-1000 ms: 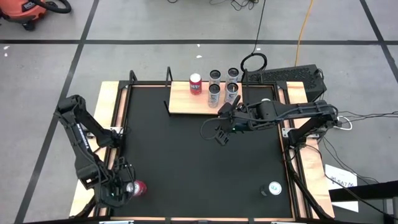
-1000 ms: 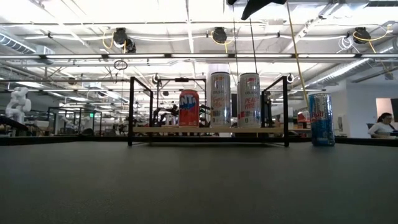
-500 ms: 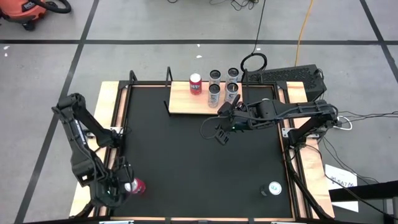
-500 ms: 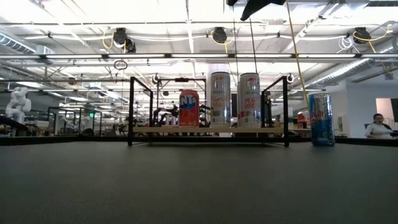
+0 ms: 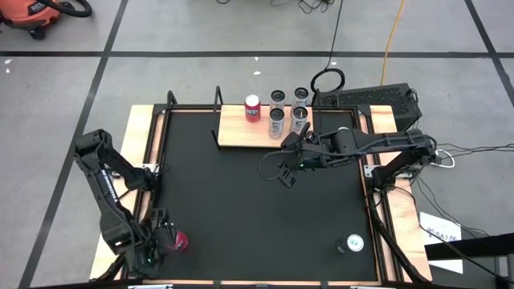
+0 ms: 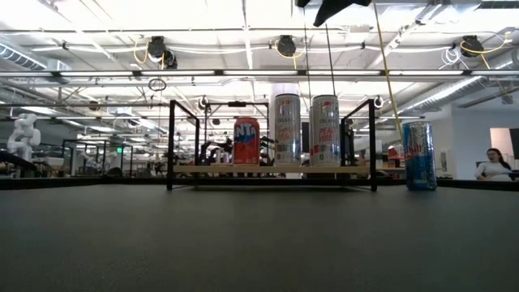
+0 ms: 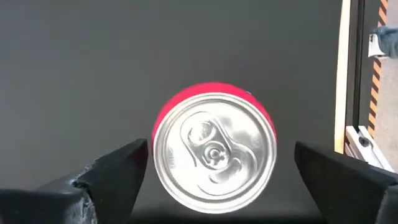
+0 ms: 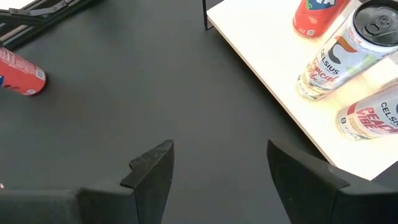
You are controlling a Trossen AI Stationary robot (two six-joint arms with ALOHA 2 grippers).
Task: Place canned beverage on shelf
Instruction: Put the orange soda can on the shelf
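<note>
A red can [image 7: 214,149] stands upright on the black tabletop near the near left corner [image 5: 178,241], its silver lid end facing my left gripper. My left gripper [image 5: 159,243] is open; its fingers stand on either side of the lid end without touching it. The shelf [image 5: 237,132], a light-wood board with black uprights, sits at the far middle and holds a red can [image 5: 252,107] and several tall cans [image 5: 278,120]. My right gripper [image 5: 287,172] is open and empty, above the table just in front of the shelf [image 8: 267,56].
A blue can [image 5: 352,243] stands upright on the table near the near right corner; it also shows in the low view [image 6: 419,156]. Light-wood strips and black rails edge the tabletop. The black middle of the table [image 5: 233,201] lies between the red can and the shelf.
My left arm has shifted a little toward the table's near edge, its gripper staying at the red can's lid end. The red can has not moved.
</note>
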